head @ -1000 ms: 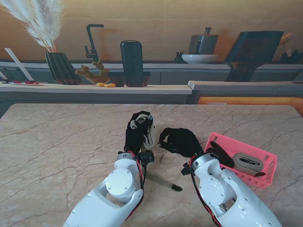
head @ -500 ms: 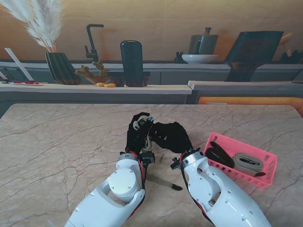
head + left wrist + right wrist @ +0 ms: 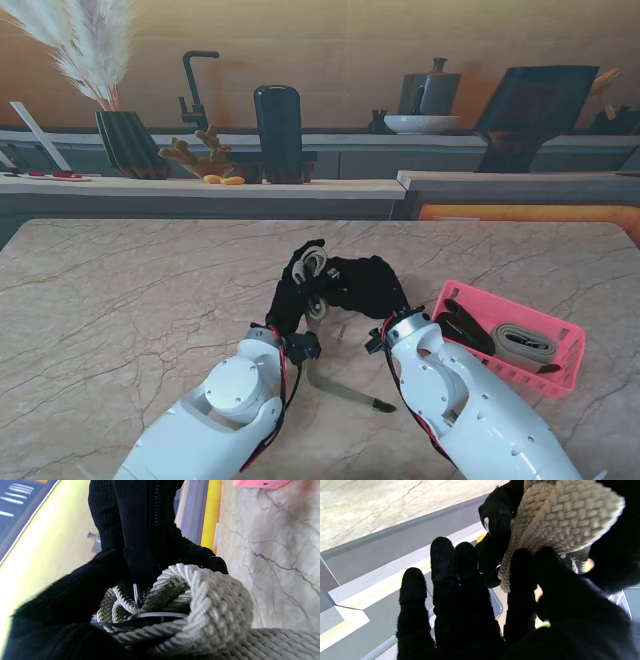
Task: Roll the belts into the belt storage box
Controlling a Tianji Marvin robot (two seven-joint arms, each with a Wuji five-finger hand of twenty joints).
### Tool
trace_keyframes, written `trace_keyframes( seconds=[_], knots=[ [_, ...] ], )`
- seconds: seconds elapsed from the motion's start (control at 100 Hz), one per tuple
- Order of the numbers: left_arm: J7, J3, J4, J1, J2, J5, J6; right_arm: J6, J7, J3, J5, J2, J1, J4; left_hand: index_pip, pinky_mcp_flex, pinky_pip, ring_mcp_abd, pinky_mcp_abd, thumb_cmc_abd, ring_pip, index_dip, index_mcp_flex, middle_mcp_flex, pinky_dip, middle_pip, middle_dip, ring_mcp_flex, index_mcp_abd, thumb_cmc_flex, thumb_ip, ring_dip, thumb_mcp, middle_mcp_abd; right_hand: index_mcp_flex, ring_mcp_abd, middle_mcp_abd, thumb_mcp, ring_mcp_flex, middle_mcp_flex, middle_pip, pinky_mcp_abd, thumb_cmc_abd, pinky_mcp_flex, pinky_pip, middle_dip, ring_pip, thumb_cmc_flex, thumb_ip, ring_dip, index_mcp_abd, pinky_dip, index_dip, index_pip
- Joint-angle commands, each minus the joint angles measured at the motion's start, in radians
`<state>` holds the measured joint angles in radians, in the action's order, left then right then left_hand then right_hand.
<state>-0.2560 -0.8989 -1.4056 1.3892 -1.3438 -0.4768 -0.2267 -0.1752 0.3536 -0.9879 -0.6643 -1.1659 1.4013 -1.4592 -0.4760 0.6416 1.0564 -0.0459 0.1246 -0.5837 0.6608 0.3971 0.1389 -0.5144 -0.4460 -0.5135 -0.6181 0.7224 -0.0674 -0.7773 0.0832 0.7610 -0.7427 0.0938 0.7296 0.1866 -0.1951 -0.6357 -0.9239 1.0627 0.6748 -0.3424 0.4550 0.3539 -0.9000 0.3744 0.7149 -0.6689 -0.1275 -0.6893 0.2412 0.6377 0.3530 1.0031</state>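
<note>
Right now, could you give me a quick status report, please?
Left hand opening around grey braided belt. Right hand against roll, grip unclear. Tail trailing on table. Pink plastic basket holds two belts.

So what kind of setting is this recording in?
Probably a staged kitchen: a black tap, a kettle beside a bowl on the back counter, and a marble-look table in front.
</note>
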Motion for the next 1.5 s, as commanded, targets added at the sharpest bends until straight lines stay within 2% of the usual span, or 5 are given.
trace_keyframes(
  seconds=[0.0,0.15,0.52,1.14,1.49],
  knots=[
    [0.017,0.015,-0.015,0.001,-0.002,0.009,0.017,-0.007,-0.017,0.002,0.013,-0.007,0.011,-0.033,0.047,0.041,-0.037,-0.017,-0.062,0.014,-0.099,-0.012,0.006,0.007,0.015,0.009,0.018,0.023,0.021,-0.11,-0.012,-0.02,0.042,0.011,-0.127,-0.07,0.057,-0.016,0.022,-0.02,-0.003,0.014,0.017,-0.02,0.019,0.005,0.02,-0.025,-0.001,-0.014,0.058,0.007,-0.055,-0.147],
    [0.04,0.005,-0.023,0.0,0.006,0.007,0.05,-0.01,-0.058,-0.022,0.04,-0.001,0.035,-0.066,-0.083,0.077,-0.028,-0.05,-0.058,0.069,-0.275,0.045,0.001,-0.022,0.131,-0.006,0.009,0.135,0.008,-0.399,-0.039,0.162,0.15,0.02,-0.064,-0.076,0.064,-0.046,0.019,-0.017,-0.008,0.015,0.026,-0.012,0.019,0.008,0.019,-0.079,0.0,-0.015,0.069,0.01,-0.052,-0.111],
    [0.129,-0.014,-0.013,-0.009,0.029,0.0,0.081,-0.11,-0.062,-0.172,-0.059,0.026,0.127,-0.187,-0.143,0.067,0.0,-0.064,-0.018,0.11,-0.24,0.072,0.03,-0.068,0.182,-0.002,0.041,0.129,-0.004,-0.387,-0.047,0.13,-0.069,0.023,0.03,-0.109,0.091,-0.132,0.016,-0.017,-0.048,0.033,0.039,0.005,0.035,0.02,-0.013,-0.13,-0.017,-0.006,0.061,0.009,0.014,-0.032],
    [0.259,-0.021,-0.004,-0.018,0.059,-0.009,0.113,-0.273,-0.27,-0.339,-0.141,0.08,0.177,-0.253,-0.078,0.32,0.535,-0.065,-0.082,0.084,0.288,0.068,0.141,-0.346,-0.203,0.219,-0.332,0.314,0.027,-0.318,-0.063,0.16,0.208,0.002,-0.404,-0.152,0.101,-0.17,0.175,-0.442,-0.243,0.123,0.192,-0.012,0.123,0.0,-0.168,0.161,0.046,0.012,0.004,0.05,0.147,-0.479],
    [0.237,-0.001,0.016,-0.029,0.053,0.019,0.062,-0.29,-0.278,-0.302,-0.197,0.091,0.117,-0.193,-0.066,0.449,0.904,-0.009,-0.232,-0.028,0.607,0.058,0.164,-0.271,-0.124,-0.089,-0.037,0.417,0.038,0.164,0.004,0.191,0.065,-0.014,-0.481,-0.151,0.077,-0.094,0.195,-0.574,-0.299,0.136,0.181,0.0,0.149,-0.006,-0.197,0.195,0.033,0.013,-0.069,0.083,0.147,-0.52]
  ],
)
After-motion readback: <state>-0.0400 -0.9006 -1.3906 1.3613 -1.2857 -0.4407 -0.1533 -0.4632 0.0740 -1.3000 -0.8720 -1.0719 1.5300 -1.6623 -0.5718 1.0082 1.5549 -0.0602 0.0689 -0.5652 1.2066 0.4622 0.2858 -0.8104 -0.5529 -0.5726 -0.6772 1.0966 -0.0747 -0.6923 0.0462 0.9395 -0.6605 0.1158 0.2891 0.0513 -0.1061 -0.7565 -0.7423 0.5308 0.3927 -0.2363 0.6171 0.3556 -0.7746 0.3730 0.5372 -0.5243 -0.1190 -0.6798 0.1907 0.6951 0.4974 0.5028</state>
